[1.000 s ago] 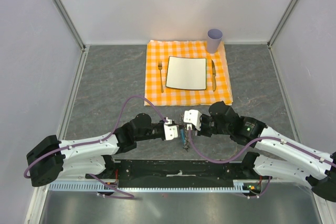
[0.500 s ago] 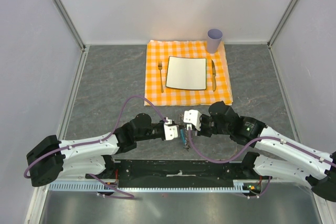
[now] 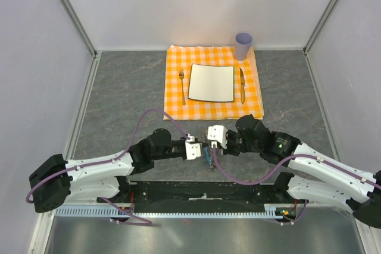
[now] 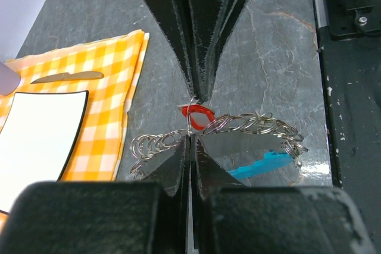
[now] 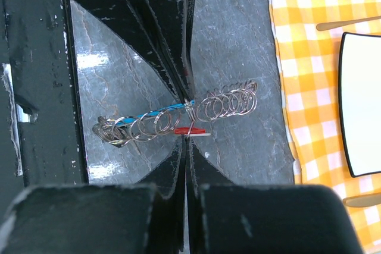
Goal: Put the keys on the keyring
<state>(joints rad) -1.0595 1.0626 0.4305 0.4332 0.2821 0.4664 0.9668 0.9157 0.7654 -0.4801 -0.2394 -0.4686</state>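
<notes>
The keyring (image 4: 250, 124), a silvery chain of linked rings with a curved blue tab (image 4: 262, 163), hangs stretched well above the grey table. My left gripper (image 4: 191, 140) is shut on one ring near the chain's middle. The small red-headed key (image 5: 190, 130) sits at the tips of my right gripper (image 5: 188, 140), which is shut on it right beside the chain (image 5: 226, 104). Both grippers meet tip to tip near the table's front edge: the left gripper (image 3: 203, 149) and the right gripper (image 3: 209, 144). The keyring (image 3: 208, 160) shows only as a small dangle below them.
An orange checked cloth (image 3: 174, 96) lies behind the grippers with a white square plate (image 3: 211, 82), a fork (image 3: 182, 85) on its left and a knife (image 3: 242, 84) on its right. A purple cup (image 3: 243, 45) stands at its back right corner. The black base rail (image 3: 202, 191) runs along the front.
</notes>
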